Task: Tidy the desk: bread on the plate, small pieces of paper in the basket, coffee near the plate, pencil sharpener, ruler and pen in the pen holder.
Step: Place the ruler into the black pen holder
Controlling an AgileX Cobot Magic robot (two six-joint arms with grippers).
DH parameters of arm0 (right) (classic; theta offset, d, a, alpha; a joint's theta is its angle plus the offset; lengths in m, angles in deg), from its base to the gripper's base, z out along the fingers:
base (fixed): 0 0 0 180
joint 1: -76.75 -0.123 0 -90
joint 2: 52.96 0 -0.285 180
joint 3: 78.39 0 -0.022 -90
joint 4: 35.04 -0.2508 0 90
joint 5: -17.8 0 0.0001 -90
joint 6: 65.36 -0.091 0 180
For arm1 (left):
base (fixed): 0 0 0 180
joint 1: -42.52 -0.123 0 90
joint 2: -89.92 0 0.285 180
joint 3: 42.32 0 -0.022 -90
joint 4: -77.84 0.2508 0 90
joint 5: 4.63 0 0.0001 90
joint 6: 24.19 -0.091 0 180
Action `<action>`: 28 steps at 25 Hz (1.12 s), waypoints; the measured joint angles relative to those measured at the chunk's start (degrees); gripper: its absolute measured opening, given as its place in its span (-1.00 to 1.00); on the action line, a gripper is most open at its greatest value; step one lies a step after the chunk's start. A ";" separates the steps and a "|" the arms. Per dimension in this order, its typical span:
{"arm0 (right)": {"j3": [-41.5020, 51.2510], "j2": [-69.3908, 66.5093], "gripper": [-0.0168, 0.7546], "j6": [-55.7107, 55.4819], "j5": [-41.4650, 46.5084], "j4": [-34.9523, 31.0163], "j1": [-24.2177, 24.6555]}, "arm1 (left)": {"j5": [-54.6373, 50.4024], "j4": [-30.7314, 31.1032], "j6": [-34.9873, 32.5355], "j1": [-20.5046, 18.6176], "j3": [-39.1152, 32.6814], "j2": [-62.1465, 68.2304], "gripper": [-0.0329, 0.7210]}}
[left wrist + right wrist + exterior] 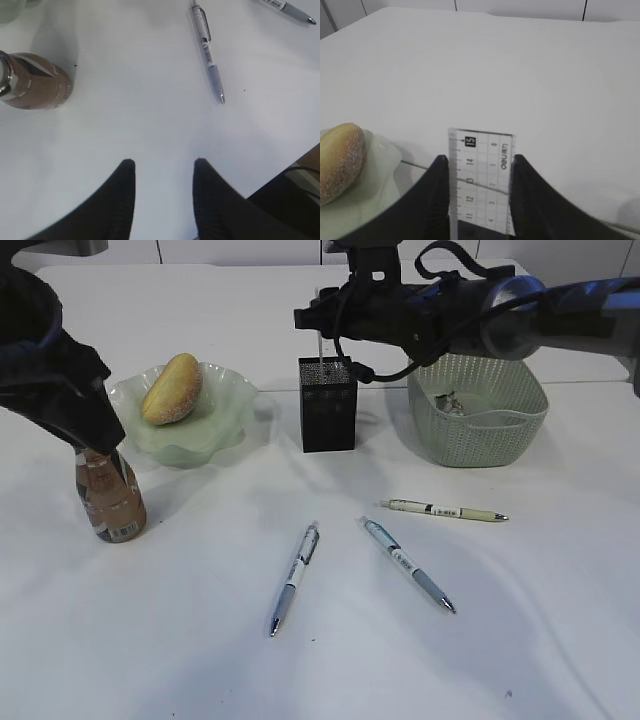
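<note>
**Ruler held above pen holder**

Between my right claw's fingers the clear ruler is clamped, long axis upright, directly over the black mesh pen holder. My left claw, jaws apart and empty, hangs beside the coffee bottle.

clear plastic ruler, black mesh pen holder, matt desk

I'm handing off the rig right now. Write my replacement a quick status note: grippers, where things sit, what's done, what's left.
Right gripper: shut on the clear ruler, above the black mesh pen holder.
Left gripper: open, empty, beside the coffee bottle.
Done: bread on the green plate; coffee stands near the plate; paper scraps in the basket.
Left: drop the ruler into the holder, then the three pens lying on the desk. No pencil sharpener in view.
</note>
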 joint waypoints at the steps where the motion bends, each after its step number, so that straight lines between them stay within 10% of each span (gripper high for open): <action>1: 0.00 -0.30 -0.19 0.00 0.00 0.00 0.00 | 0.00 0.25 0.00 0.00 0.00 0.00 -0.20; 28: 0.09 -1.38 0.19 -0.04 3.15 0.19 0.00 | 1.30 0.93 0.00 0.00 0.00 0.00 -0.20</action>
